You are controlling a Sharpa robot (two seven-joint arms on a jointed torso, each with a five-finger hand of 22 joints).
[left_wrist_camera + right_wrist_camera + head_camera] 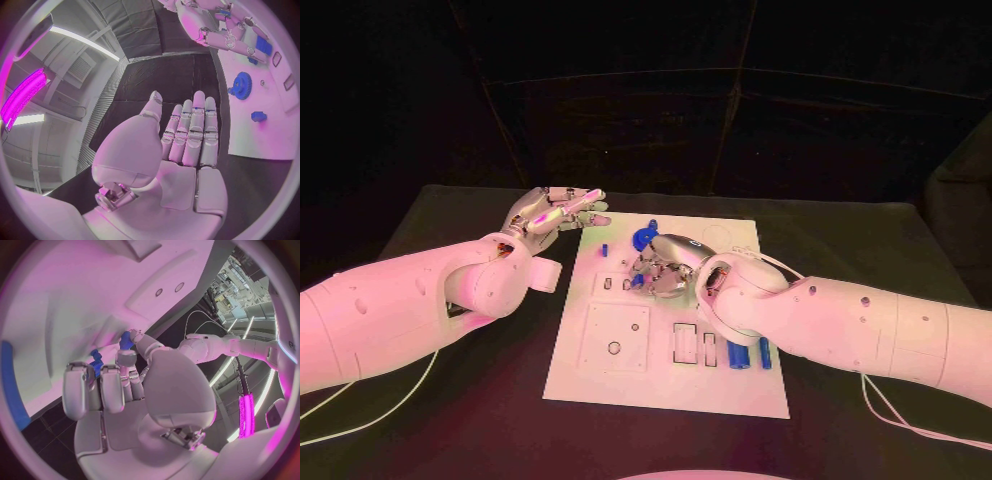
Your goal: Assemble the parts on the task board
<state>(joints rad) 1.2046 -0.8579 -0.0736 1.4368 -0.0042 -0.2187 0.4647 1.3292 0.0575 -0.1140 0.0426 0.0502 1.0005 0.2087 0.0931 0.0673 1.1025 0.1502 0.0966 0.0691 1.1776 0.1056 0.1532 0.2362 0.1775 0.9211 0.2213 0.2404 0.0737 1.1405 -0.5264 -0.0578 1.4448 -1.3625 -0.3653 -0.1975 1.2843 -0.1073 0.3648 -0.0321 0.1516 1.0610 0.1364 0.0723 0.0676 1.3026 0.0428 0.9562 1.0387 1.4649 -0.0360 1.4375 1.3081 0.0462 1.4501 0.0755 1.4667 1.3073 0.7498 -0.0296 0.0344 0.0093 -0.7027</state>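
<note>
from the head view, the white task board lies in the middle of the black table, and i take it as my landmark. my left hand hovers just off the board's far left corner, over the table, fingers straight and together, holding nothing. my right hand is down over the board's middle, fingers curled onto a small blue part there. a blue gear stands on the board just beyond my right hand, and a small blue block sits near the board's left edge beside it. two blue bars lie at the board's near right side, next to dark rectangular slots.

from my left wrist, my left hand is flat and empty, fingers stretched side by side above the dark table beside the board's edge. the blue gear and the small blue block rest on the board, apart from my fingers. my right hand shows farther along the board.

from my right wrist, my right hand presses close to the board, fingertips pinching a blue part, with another blue piece just under my curled fingers.
</note>
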